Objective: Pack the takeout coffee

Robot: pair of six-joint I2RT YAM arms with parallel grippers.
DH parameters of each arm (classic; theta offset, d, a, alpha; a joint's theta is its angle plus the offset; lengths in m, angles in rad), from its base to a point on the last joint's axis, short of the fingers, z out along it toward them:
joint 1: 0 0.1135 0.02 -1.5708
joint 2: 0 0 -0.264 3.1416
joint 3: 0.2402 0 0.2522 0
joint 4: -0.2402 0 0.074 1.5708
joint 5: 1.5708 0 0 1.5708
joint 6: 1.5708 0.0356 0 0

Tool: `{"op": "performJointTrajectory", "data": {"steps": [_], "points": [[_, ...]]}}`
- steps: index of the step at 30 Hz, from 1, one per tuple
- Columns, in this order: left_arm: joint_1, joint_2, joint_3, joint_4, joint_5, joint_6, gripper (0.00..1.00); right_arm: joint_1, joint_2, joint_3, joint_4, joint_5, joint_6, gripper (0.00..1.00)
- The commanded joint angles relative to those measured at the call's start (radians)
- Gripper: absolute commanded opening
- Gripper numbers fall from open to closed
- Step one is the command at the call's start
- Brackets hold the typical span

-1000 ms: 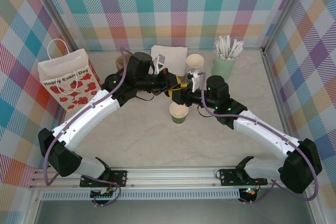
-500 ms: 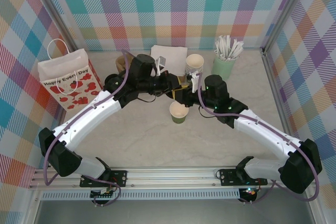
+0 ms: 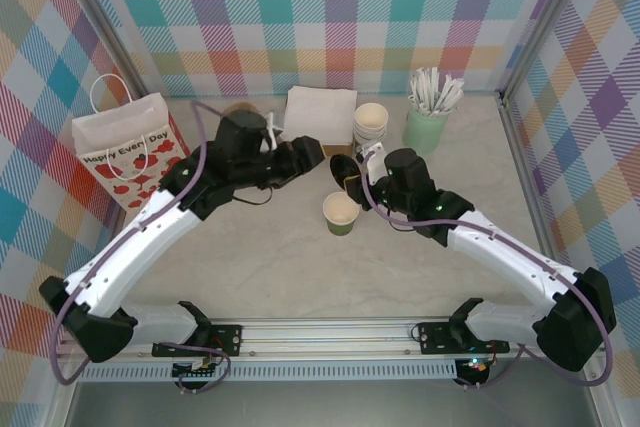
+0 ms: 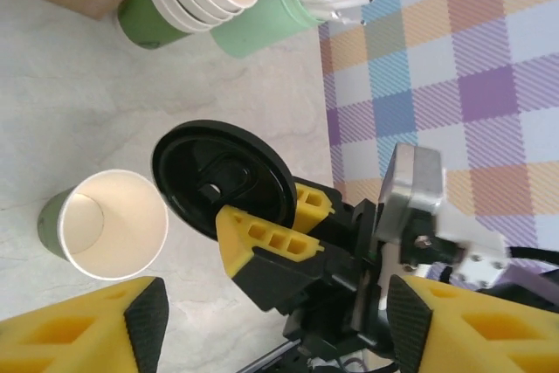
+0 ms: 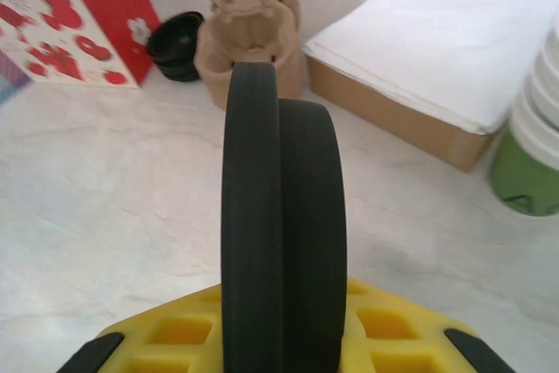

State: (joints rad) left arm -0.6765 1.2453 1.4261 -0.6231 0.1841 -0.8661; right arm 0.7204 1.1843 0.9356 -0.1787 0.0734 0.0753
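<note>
- A white paper gift bag (image 3: 128, 152) with red fruit and string handles stands at the table's (image 3: 300, 267) far left.
- Two or so spare black lids (image 5: 177, 41) lie stacked just beside the bag.
- Next to them is a tan, crumpled-looking stack (image 5: 253, 32), perhaps cardboard sleeves.
- White napkins (image 3: 321, 107) lie piled on a brown box at the back.
- Stacked cups (image 3: 371, 119) stand right of the napkins.
- A pale-green holder (image 3: 426, 129) of white sticks (image 3: 435, 90) stands beside the stack.
- A black round lid (image 3: 345, 172) sits on edge, up off the table.
- Pastel plaid walls (image 3: 340, 17) surround the table.
</note>
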Motion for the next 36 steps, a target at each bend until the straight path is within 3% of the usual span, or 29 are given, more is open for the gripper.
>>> {"op": "performJointTrajectory", "data": {"steps": [1, 9, 19, 26, 36], "points": [[0.038, -0.044, -0.048, -0.009, -0.044, -0.108, 0.72, 0.061, -0.014, 0.043, -0.035, 0.198, -0.181, 0.16], [0.050, -0.066, -0.154, 0.137, -0.013, -0.386, 0.76, 0.219, 0.033, 0.063, 0.058, 0.438, -0.443, 0.16], [0.050, -0.026, -0.210, 0.232, 0.046, -0.481, 0.70, 0.290, 0.077, 0.107, 0.064, 0.449, -0.498, 0.17], [0.048, 0.007, -0.216, 0.244, 0.061, -0.486, 0.61, 0.303, 0.078, 0.121, 0.072, 0.436, -0.466, 0.17], [0.046, 0.035, -0.214, 0.273, 0.105, -0.454, 0.35, 0.303, 0.083, 0.129, 0.054, 0.406, -0.437, 0.19]]}}
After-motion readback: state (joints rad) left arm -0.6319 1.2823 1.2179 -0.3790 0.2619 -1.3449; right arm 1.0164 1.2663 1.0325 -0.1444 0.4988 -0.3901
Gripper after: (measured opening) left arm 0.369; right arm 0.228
